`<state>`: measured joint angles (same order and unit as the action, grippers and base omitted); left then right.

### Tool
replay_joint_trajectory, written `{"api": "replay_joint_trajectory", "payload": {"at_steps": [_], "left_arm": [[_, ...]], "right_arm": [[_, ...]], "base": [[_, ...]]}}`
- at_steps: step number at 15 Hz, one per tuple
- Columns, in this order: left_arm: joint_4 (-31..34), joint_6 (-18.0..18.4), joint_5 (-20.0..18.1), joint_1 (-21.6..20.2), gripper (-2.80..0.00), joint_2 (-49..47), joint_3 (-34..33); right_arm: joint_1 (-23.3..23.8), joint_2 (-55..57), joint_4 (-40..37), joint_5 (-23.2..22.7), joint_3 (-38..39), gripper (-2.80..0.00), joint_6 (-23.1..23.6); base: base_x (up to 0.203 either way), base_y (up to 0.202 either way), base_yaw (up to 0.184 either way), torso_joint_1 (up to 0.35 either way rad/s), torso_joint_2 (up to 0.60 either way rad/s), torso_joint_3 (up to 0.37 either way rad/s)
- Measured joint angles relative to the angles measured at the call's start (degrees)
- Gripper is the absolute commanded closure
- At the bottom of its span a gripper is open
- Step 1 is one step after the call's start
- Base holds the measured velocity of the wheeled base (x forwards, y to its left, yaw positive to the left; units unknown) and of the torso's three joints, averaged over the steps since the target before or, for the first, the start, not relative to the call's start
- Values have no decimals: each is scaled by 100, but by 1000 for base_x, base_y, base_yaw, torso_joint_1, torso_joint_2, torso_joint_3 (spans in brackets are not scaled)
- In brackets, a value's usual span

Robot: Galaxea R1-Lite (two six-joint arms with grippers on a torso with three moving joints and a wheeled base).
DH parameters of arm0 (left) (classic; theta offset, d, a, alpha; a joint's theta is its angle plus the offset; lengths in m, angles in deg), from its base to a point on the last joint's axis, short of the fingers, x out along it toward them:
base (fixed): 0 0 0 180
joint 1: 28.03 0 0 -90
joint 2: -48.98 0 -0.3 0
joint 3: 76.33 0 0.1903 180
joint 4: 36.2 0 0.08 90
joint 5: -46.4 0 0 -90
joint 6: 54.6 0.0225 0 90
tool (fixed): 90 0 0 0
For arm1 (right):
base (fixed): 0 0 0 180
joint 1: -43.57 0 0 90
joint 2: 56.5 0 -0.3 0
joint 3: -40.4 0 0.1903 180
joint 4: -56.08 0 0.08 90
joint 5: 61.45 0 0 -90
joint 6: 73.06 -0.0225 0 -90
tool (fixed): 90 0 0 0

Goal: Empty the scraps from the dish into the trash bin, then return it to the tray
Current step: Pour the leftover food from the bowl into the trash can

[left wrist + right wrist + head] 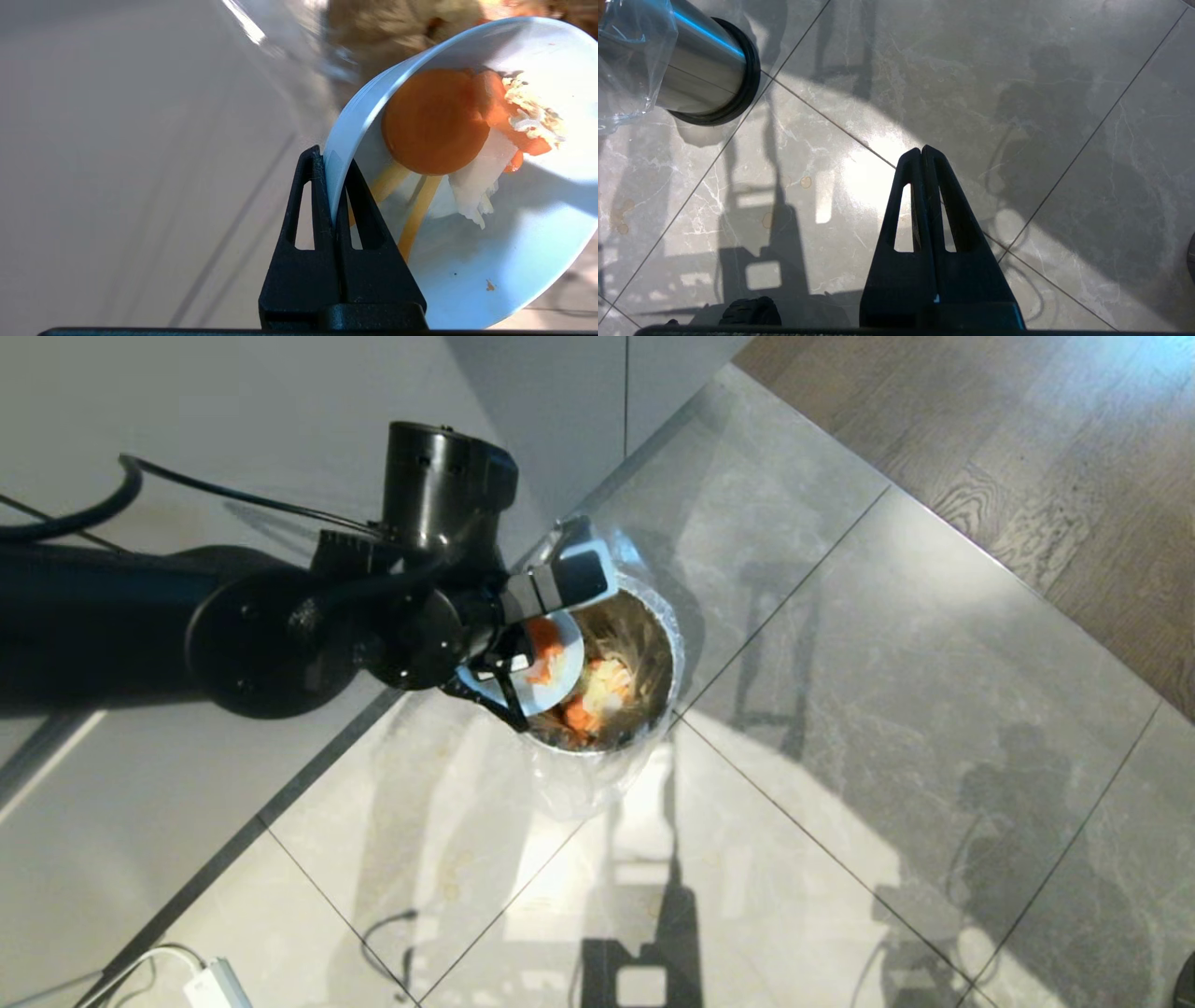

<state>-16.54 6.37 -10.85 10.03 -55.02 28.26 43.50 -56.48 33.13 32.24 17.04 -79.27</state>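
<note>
I am holding the dish (467,261) by its rim with my left gripper (332,186), the jaws pinched tight on the thin white wall, one finger on the outside and one inside. The dish is tipping steeply on its side over the mouth of the bin (653,616), its open face turned toward the bin. The scraps (434,121) are clinging inside the dish just beyond my jaws: a round carrot slice, smaller orange bits and pale shreds. More orange and pale pieces are lying down in the bin, which is standing on the tiled floor (887,709) with its clear bag folded over the rim. My right gripper (922,154) is hanging idle above the floor, its jaws pressed together on nothing, well apart from the bin's black base (747,79).
</note>
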Motion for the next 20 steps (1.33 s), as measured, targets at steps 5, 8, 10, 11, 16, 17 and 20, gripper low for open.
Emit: {"api": "replay_joint_trajectory", "payload": {"at_steps": [5, 8, 10, 11, 16, 17, 20], "left_arm": [[-971, 1493, 3, 53, 0, -102, 174], [-1133, 2366, 27, 232, 0, -115, 140], [-1125, 2484, 49, 382, 0, -135, 88], [-1129, 2534, 47, 459, 0, -155, 57], [-1987, 3837, 88, 641, 0, -272, -27], [-2394, 4374, 93, 675, 0, -287, -57], [-3786, 5927, 94, 813, 0, -310, -466]], "right_arm": [[0, 0, 0, -1, 0, 0, 0], [0, 0, -1, 0, 0, 0, 0], [0, 0, 0, 0, 0, 0, 0], [0, 0, 0, 0, 0, 0, -1], [0, 0, -1, 0, 0, 0, 2], [0, 0, 0, 3, 0, 0, -1], [0, 0, 0, 2, 0, 0, 0]], "base": [[0, 0, 0, 0, 0, 0], [0, 0, 0, 0, 0, 0], [0, 0, 0, 0, 0, 0], [0, 0, 0, 0, 0, 0], [0, 0, 0, 0, 0, 0], [0, 0, 0, 0, 0, 0], [0, 0, 0, 0, 0, 0]]}}
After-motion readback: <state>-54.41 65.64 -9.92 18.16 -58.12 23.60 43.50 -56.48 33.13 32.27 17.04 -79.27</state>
